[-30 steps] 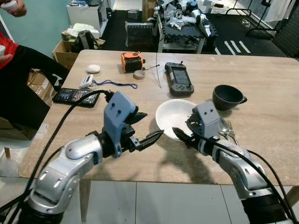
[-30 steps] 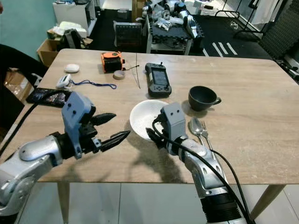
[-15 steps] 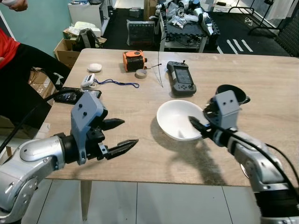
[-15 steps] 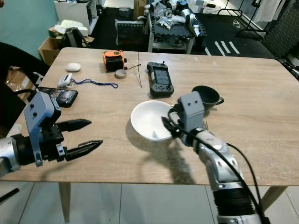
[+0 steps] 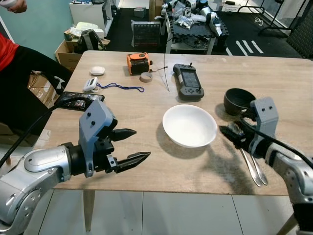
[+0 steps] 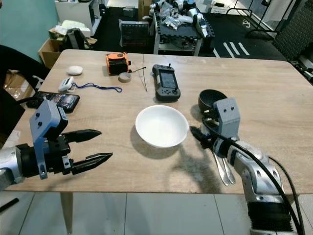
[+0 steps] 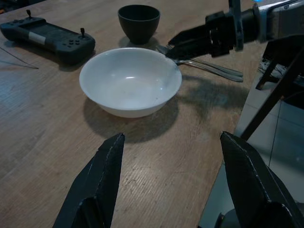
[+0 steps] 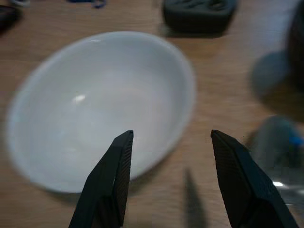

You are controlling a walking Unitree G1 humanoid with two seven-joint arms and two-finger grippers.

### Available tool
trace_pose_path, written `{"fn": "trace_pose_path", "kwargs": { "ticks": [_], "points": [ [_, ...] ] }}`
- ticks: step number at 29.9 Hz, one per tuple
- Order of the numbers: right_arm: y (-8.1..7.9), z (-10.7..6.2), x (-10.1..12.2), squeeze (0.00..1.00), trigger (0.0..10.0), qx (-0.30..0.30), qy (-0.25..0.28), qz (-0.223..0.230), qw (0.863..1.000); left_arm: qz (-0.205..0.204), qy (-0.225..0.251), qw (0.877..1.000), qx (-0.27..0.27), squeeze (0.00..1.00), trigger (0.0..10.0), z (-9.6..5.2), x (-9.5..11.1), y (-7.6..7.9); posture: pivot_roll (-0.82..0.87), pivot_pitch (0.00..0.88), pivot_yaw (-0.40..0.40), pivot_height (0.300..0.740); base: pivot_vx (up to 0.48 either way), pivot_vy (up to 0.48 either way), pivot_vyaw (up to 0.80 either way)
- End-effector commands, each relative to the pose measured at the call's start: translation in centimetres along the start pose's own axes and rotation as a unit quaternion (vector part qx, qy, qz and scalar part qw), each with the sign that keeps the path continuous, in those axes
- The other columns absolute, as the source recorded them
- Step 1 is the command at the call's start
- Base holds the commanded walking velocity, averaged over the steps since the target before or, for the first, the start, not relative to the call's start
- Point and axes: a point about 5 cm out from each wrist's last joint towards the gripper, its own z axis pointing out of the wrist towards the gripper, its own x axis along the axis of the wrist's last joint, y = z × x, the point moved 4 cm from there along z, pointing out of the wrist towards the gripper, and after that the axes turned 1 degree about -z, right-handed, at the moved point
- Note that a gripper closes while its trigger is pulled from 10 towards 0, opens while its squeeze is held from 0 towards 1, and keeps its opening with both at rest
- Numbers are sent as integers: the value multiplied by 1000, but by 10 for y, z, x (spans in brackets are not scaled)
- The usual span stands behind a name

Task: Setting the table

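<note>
A white bowl (image 5: pixel 190 125) stands empty on the middle of the wooden table (image 5: pixel 146 107). To its right lie a fork and spoon (image 5: pixel 252 164) side by side, with a dark cup (image 5: pixel 238 101) behind them. My right gripper (image 5: pixel 225 132) hovers open just right of the bowl, over the cutlery's heads, touching nothing. In the right wrist view its fingers (image 8: pixel 111 185) frame the bowl's right edge and the bare table beside it. My left gripper (image 5: pixel 142 143) is open and empty near the table's front edge, left of the bowl. The left wrist view takes in the bowl (image 7: pixel 130 80), the cup (image 7: pixel 138 21) and the cutlery (image 7: pixel 209 66).
A grey game controller (image 5: pixel 189 82), an orange tape measure (image 5: pixel 138 63), a tape roll (image 5: pixel 145 77), a thin rod (image 5: pixel 167 78) and a phone (image 5: pixel 78 100) lie on the far and left parts. A person in red (image 5: pixel 14 73) stands at the table's left end.
My right gripper has drawn away from the bowl's rim to the right, over the cutlery. My left gripper has pulled back leftward from the bowl. The bowl now stands free.
</note>
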Motion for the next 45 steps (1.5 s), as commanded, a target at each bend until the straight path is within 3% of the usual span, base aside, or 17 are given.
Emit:
{"fn": "trace_pose_path", "kwargs": {
  "ticks": [1, 3, 11, 14, 20, 21, 22, 23, 39, 42, 44, 45],
  "points": [
    [1, -4, -1, 0, 10000, 1, 0, 12, 1000, -1, -2, 1000, -8, 0, 10000, 0, -2, 5, 85, 166, 53, 740, 0, 0, 0],
    [-12, 1, -9, 0, 10000, 21, -25, 47, 998, 0, -4, 1000, -8, 0, 10000, 2, -4, 6, 80, 166, 51, 740, 0, 0, 0],
    [-14, 13, -27, 0, 10000, 2, -58, 46, 997, 0, -1, 1000, -2, 0, 10000, 4, -3, 5, 86, 167, 45, 740, 0, 0, 0],
    [-18, 19, -41, 0, 10000, -15, -70, 66, 995, -1, 0, 1000, 1, 0, 10000, 5, -4, 5, 89, 172, 47, 740, 0, 0, 0],
    [-16, 24, -33, 0, 10000, -33, -50, 90, 994, -2, 1, 1000, 5, 0, 10000, 6, -3, 4, 88, 175, 48, 740, 0, 0, 0],
    [-17, 25, -32, 0, 6353, -33, -50, 91, 994, -2, 1, 1000, 6, 0, 10000, 6, -4, 4, 86, 176, 48, 740, 0, 0, 0],
    [-17, 25, -31, 0, 3961, -33, -47, 93, 994, -2, 1, 1000, 6, 0, 10000, 6, -4, 4, 86, 176, 48, 740, 0, 0, 0],
    [-19, 26, -31, 0, 0, -32, -46, 94, 994, -2, 0, 1000, 6, 0, 10000, 7, -5, 4, 86, 176, 48, 740, 0, 0, 0],
    [-25, 27, -28, 0, 0, -46, -14, 108, 993, -2, 2, 1000, 16, 0, 10000, 9, -6, 2, 84, 180, 46, 740, 0, 0, 0],
    [-23, 26, -18, 0, 0, -54, 16, 114, 992, -2, 3, 1000, 19, 0, 10000, 10, -7, 1, 83, 181, 45, 740, 0, 0, 0],
    [-23, 24, 6, 0, 0, -59, 84, 95, 990, -4, 4, 1000, 30, 0, 10000, 11, -8, -2, 83, 181, 45, 740, 0, 0, 0],
    [-19, 21, 20, 0, 3804, -81, 125, 96, 984, -7, 7, 999, 38, 0, 10000, 13, -8, -3, 82, 181, 45, 740, 0, 0, 0]
  ]
}}
